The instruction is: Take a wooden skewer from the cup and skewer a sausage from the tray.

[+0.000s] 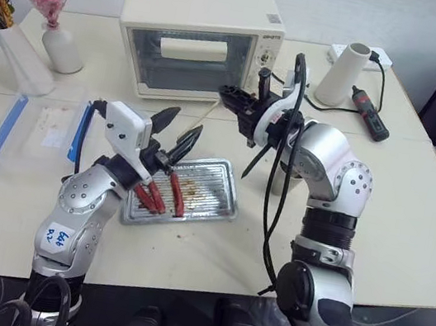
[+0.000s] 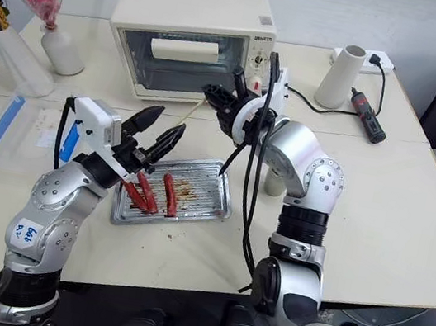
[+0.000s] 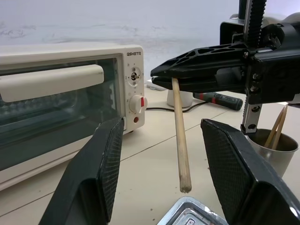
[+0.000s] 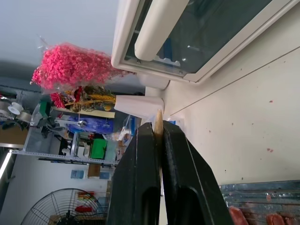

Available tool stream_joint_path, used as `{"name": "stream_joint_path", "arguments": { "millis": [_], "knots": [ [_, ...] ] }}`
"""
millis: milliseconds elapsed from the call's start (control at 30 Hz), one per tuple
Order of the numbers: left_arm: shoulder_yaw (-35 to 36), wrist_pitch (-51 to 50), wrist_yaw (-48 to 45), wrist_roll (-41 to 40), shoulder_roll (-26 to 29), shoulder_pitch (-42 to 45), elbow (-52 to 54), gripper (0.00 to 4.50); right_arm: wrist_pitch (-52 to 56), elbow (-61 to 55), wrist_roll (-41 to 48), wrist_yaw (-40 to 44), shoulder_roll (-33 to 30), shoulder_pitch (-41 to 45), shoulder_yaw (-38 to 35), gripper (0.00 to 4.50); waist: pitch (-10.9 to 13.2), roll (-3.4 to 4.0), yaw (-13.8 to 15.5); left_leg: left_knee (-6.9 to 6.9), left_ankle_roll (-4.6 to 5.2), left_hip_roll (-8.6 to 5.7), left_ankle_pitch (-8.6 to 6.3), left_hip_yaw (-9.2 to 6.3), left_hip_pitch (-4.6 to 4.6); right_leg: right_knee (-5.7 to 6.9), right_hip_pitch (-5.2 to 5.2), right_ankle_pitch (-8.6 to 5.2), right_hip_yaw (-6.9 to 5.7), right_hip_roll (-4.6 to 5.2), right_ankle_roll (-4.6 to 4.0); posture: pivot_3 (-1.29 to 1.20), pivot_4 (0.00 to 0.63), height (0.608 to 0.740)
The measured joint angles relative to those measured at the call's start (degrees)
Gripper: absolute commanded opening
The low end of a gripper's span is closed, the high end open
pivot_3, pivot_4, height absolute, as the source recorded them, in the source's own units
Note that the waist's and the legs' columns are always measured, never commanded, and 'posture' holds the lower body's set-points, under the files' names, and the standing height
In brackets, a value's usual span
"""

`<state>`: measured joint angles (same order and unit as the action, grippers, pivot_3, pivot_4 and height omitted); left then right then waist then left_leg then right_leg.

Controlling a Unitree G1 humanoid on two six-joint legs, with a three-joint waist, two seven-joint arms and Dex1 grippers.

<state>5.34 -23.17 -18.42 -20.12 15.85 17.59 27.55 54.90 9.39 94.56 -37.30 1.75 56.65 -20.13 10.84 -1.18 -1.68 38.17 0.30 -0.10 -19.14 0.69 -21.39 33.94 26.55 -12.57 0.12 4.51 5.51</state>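
My right gripper point(image 1: 228, 95) is shut on a wooden skewer point(image 1: 202, 118), which slants down from its fingers toward the tray. In the left wrist view the skewer point(image 3: 180, 140) hangs between the fingers of my open left gripper point(image 3: 163, 124) without touching them. My left gripper point(image 2: 166, 125) hovers over the left end of the silver tray point(image 2: 213, 181). Reddish-brown sausages point(image 2: 169, 194) lie on that end of the tray, just below the left gripper. The grey-beige cup point(image 3: 274, 152) holds more skewers and stands behind my right arm.
A cream toaster oven point(image 1: 197, 38) stands behind the tray. A white cylinder point(image 1: 344, 71) and a black tool point(image 1: 369, 113) sit at the back right. A clear plastic box with blue clips point(image 1: 35, 128) lies at the left, with flower vases point(image 1: 58, 44) behind it.
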Motion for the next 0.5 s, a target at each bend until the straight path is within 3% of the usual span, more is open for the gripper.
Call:
{"name": "stream_joint_path", "arguments": {
  "millis": [133,400,500],
  "knots": [
    [-1.1,0.0,-0.4,-0.1,-0.3,0.8,-0.3,2.25,-0.4,0.0,0.7,0.2,-0.2,0.0,0.4,0.0,0.0,0.0,-0.1,0.0,0.0,0.02,0.0,0.01,0.0,0.0,0.0,0.0,0.0,0.0,0.0,0.0,0.15,0.74],
    [-1.3,0.2,-0.6,-0.1,-0.3,1.7,-1.3,0.04,-1.3,0.0,1.5,0.2,-0.6,-0.7,1.9,0.0,0.0,0.0,0.0,0.0,0.0,0.02,0.0,0.0,0.0,-0.01,0.0,0.0,0.0,0.02,0.0,0.0,0.15,0.74],
    [-1.4,0.2,-0.7,-0.1,-0.2,1.7,-1.3,0.04,-1.6,0.0,1.9,0.2,-0.8,-0.8,2.1,0.0,0.0,0.0,-0.1,0.0,0.0,0.02,0.0,0.01,0.0,-0.01,0.0,0.0,0.0,0.02,0.0,0.0,0.15,0.74]
  ]
}}
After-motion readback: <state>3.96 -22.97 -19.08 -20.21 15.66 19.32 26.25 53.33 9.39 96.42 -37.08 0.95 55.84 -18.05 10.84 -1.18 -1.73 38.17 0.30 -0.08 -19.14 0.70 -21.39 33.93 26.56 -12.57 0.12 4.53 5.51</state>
